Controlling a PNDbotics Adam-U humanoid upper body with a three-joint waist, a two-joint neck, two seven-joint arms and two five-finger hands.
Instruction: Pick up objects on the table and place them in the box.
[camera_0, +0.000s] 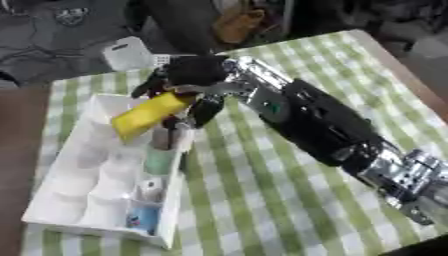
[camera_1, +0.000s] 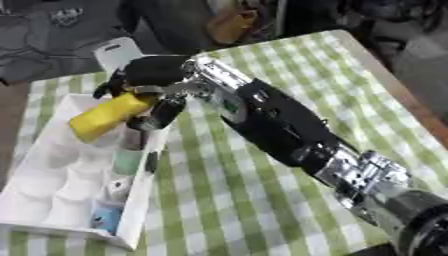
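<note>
Reached in from 4 o'clock across the desk (camera_0: 289, 200), checked green and white: right hand (camera_0: 194, 72), black, arm silver-jointed behind it. Held a yellow block (camera_0: 150, 114) with fingers (camera_0: 206, 109) curled round its upper end, thumb side hidden. Hung tilted, that block, lower end toward 8 o'clock, over the top right part of the box (camera_0: 61, 200). Sat at 9 o'clock on the desk, the box: white, split into compartments, long axis running from 12 toward 7 o'clock. Lay along its right-hand side, from top to bottom: a grey upright thing (camera_0: 163, 137) just under the block, a pale green piece (camera_0: 160, 161), a small white roll (camera_0: 151, 189), a blue item (camera_0: 143, 218) in the lowest compartment. Could not make out whether the block touched the grey thing. Stood beyond the box at 11 o'clock, near the desk's far edge: a white tag-shaped object (camera_0: 129, 53), just beside the hand's back.
</note>
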